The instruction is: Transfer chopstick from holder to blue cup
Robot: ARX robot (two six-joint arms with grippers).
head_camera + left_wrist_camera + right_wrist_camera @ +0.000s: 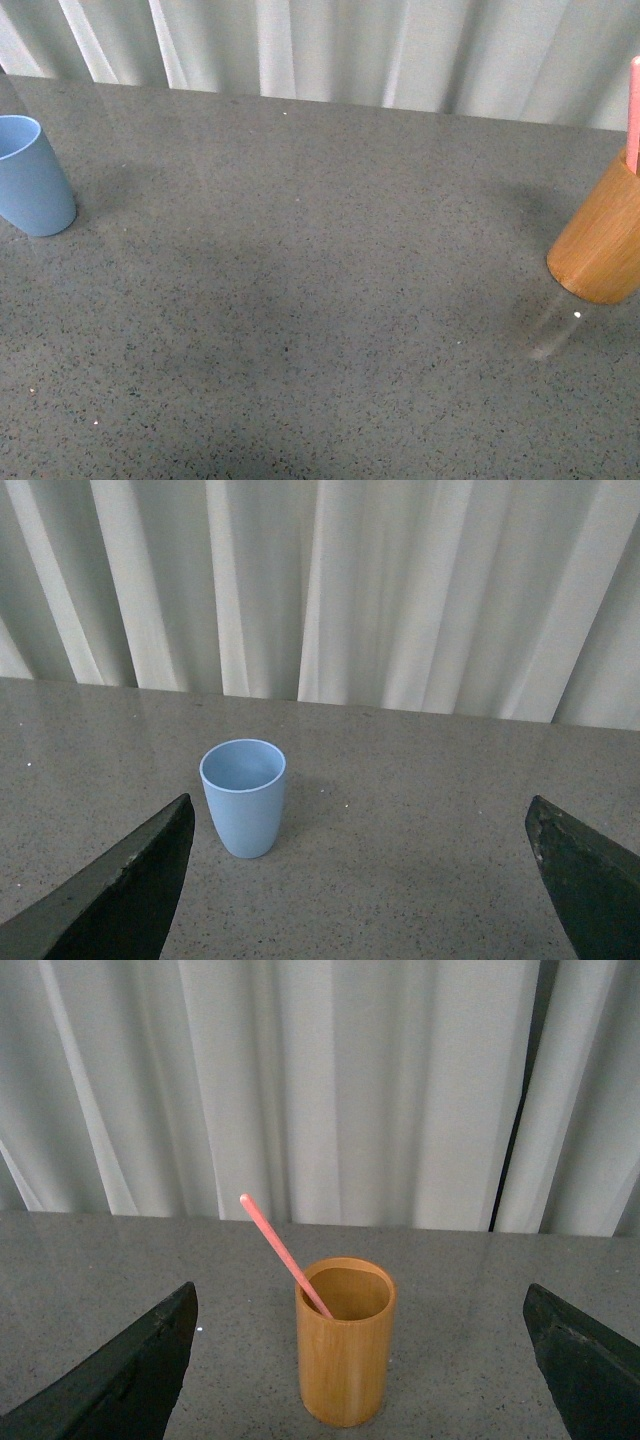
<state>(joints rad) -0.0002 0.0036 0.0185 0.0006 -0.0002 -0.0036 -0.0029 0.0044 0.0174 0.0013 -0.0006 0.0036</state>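
The blue cup (33, 177) stands upright and empty at the table's far left; it also shows in the left wrist view (243, 797). The orange-brown bamboo holder (602, 238) stands at the right edge of the front view, with a pink chopstick (633, 112) sticking up out of it. In the right wrist view the holder (345, 1356) holds the chopstick (285, 1255), which leans against its rim. My left gripper (360, 885) is open, short of the cup. My right gripper (360, 1365) is open, short of the holder. Neither arm shows in the front view.
A grey speckled table (300, 300) carries both containers. A white pleated curtain (400, 50) hangs along its far edge.
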